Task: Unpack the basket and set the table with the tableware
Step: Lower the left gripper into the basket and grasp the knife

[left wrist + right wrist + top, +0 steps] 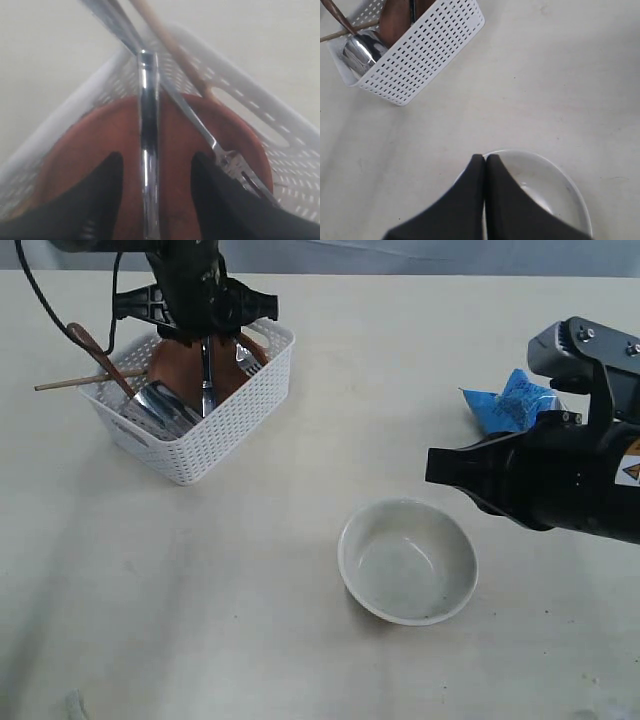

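Note:
The white basket (215, 430) stands at the back left of the table (250, 620). In it lean a brown plate (100, 145), a steel knife (148, 125), a fork (235, 167), a steel cup (163, 405), a wooden spoon (95, 350) and a chopstick (80, 383). My left gripper (157, 156) is down inside the basket and open. Its fingers (100, 200) stand on either side of the knife handle, with a gap on each side. The off-white bowl (407, 560) sits on the table at centre right. My right gripper (485, 158) hangs shut and empty above the bowl's rim (570, 185).
A crinkly blue snack packet (510, 400) lies at the back right, partly behind the right arm (560, 480). The spoon and chopstick stick out past the basket's left rim. Bare tabletop lies between the basket and the bowl.

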Controlling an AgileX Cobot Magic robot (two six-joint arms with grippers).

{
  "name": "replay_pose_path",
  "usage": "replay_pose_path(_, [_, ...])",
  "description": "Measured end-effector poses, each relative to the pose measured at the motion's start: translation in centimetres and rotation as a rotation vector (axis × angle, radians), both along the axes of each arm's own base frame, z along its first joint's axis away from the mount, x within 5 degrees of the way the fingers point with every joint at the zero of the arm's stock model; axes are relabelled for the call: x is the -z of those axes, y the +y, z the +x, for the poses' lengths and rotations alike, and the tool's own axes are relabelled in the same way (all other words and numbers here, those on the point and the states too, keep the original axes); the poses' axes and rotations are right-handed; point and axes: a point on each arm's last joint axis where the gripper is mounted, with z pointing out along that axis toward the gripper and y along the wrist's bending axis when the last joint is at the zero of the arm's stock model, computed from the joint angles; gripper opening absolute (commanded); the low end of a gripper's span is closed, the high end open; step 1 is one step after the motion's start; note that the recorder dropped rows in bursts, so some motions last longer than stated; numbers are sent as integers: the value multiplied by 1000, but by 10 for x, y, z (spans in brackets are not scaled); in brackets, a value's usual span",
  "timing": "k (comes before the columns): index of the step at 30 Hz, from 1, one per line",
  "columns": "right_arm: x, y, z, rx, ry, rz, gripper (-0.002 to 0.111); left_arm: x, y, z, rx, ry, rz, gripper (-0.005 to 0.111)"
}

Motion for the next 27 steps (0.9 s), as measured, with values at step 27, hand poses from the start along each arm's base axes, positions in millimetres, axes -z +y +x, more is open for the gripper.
replay_pose_path(27, [0, 0, 0, -6, -4, -5, 0, 21, 0, 5, 30, 10, 54, 31])
